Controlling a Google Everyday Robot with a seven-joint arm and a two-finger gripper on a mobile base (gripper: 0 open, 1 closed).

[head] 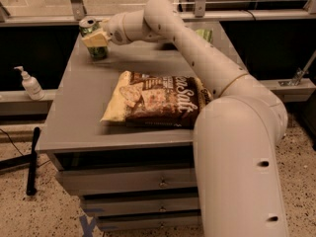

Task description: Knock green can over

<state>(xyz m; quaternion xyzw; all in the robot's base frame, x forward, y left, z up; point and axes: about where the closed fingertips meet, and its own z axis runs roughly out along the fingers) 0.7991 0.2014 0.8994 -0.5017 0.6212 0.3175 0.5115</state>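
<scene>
The green can point(90, 27), slim with a silver top, stands at the far left corner of the grey table point(84, 117), leaning a little to the left. My gripper point(96, 38), pale yellow at its tip, is right against the can's front and covers its middle. The arm reaches in from the right, across the far side of the table. The can's lower end point(98, 53) shows below the gripper.
A big brown and yellow chip bag point(158, 100) lies flat in the middle of the table. A crinkled green bag point(204, 34) peeks out behind the arm at the far right. A white pump bottle point(31, 84) stands on a ledge to the left. Drawers are below the tabletop.
</scene>
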